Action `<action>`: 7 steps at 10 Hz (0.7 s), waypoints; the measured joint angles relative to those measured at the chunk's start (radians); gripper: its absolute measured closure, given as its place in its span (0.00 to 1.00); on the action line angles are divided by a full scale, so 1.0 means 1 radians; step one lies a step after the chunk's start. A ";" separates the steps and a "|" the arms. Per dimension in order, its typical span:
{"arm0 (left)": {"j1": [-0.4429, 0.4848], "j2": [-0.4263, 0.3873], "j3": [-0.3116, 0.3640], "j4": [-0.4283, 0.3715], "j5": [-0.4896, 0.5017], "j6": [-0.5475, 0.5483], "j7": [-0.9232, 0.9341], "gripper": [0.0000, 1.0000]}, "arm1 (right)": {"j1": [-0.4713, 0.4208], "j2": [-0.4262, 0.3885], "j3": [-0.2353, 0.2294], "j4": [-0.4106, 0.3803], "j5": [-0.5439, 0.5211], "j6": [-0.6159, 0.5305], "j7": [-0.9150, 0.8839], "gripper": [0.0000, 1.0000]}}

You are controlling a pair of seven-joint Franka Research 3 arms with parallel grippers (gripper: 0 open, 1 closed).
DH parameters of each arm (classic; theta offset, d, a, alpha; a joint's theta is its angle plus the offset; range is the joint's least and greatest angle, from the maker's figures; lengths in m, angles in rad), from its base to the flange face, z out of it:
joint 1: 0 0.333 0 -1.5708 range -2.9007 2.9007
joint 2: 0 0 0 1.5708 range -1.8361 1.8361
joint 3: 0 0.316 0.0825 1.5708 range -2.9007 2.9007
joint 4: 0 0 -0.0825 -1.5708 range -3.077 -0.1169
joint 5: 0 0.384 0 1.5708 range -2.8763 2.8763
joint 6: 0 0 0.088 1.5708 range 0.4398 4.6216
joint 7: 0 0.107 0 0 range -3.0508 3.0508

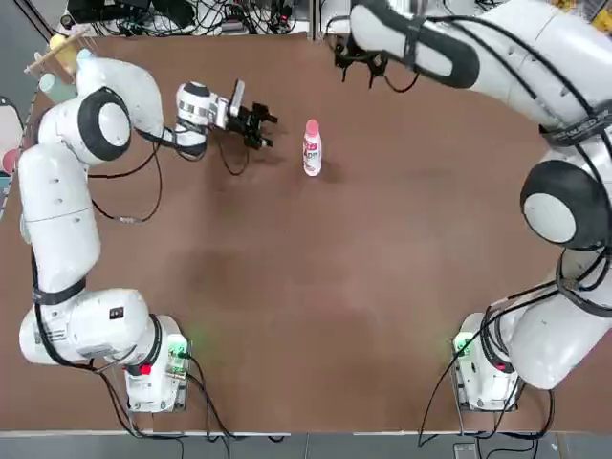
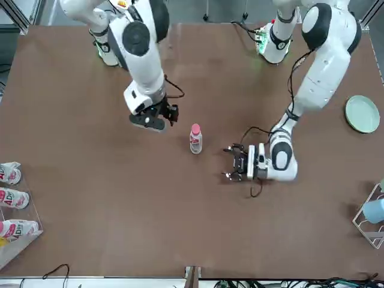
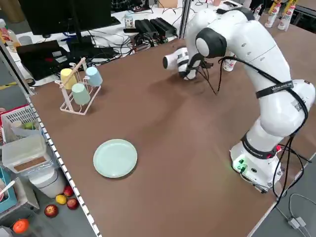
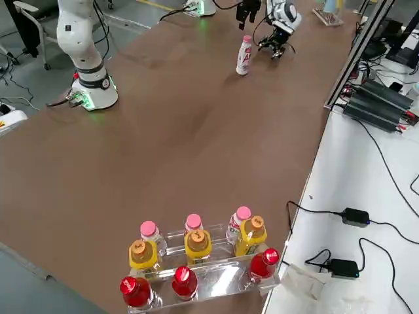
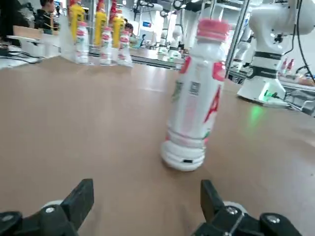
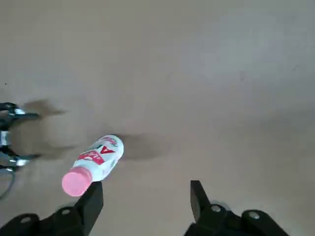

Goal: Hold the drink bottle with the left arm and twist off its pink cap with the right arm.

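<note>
Left gripper [image 5: 146, 189] stood open and low over the table [image 1: 316, 287], its two fingers level and pointed at the side of the bottle [image 5: 194, 103], with nothing between them. That low, sideways approach suited its part: it would probably clamp the body and leave the neck free. The bottle stood upright just ahead of it, apart from the fingertips, with the pink cap [image 5: 212, 29] on top, above the level of those fingers.

Right gripper [image 6: 146, 187] was also open and empty, on the bottle's other side from the left one. Its fingers pointed down, as a twist from above would want, but it looked, as far as the angled views allowed, somewhat off to one side of the cap and higher than it. It would likely need to move across until the cap lay between its fingers.

The order seemed sensible: body gripped first, cap second. Nothing braced the bottle, so an early twist might have spun or tipped it, and a left grip too high could have crowded the right fingers at the neck.
</note>
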State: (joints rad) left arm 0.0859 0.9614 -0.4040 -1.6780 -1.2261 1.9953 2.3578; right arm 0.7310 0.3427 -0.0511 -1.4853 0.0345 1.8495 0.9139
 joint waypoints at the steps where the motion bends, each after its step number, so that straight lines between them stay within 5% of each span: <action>1: -0.023 0.000 0.000 -0.023 -0.047 0.003 0.059 0.04 | 0.029 0.030 0.000 0.008 -0.001 0.011 0.048 0.19; 7: -0.056 0.000 -0.010 -0.051 -0.200 -0.017 0.247 0.04 | 0.126 0.212 -0.001 0.148 -0.002 0.077 0.217 0.19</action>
State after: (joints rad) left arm 0.0299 0.9615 -0.4135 -1.7293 -1.4258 1.9786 2.6051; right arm 0.8569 0.5552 -0.0523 -1.3372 0.0326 1.9261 1.1312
